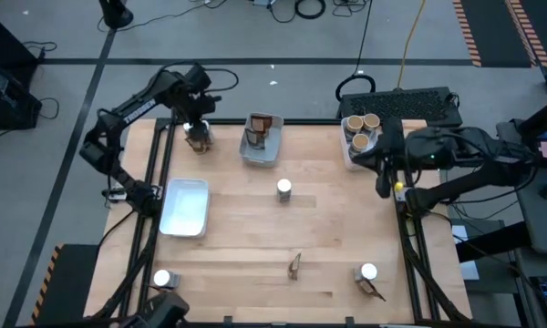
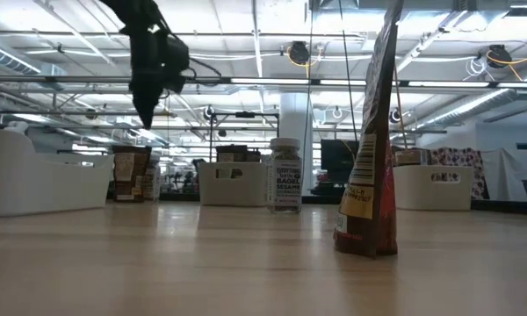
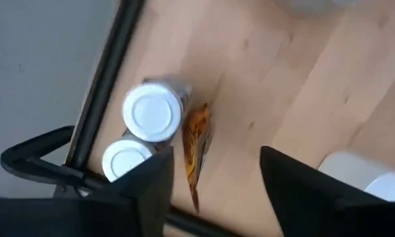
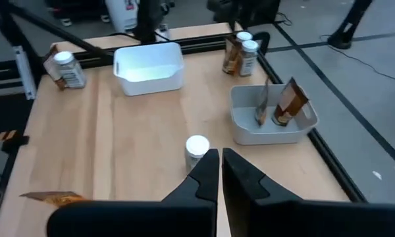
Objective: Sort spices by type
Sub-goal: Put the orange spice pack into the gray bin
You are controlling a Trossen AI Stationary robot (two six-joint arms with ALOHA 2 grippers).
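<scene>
Near edge: a white-capped jar (image 1: 162,278) stands at the left corner, a brown packet (image 1: 295,265) stands upright at mid-edge, and another jar (image 1: 368,271) sits beside a flat packet (image 1: 374,291) toward the right.
Table centre: a lone white-capped jar (image 1: 283,189) stands on bare wood (image 1: 328,228); an empty white tray (image 1: 185,207) lies to its left.
Right gripper (image 1: 383,187): fingers pressed together, gripping nothing, hanging over the table's right edge.
Far centre: a grey tray (image 1: 261,151) holds brown and orange packets (image 1: 259,128) standing on end.
Far right: three tan-topped tubs (image 1: 360,127) cluster in a tray at the corner.
Far left: two white-capped jars (image 3: 151,112) and an orange packet (image 3: 196,141) stand close together by the black frame rail (image 3: 102,85).
Left gripper (image 1: 197,127): fingers (image 3: 151,191) parted, poised above that cluster, clasping nothing.
</scene>
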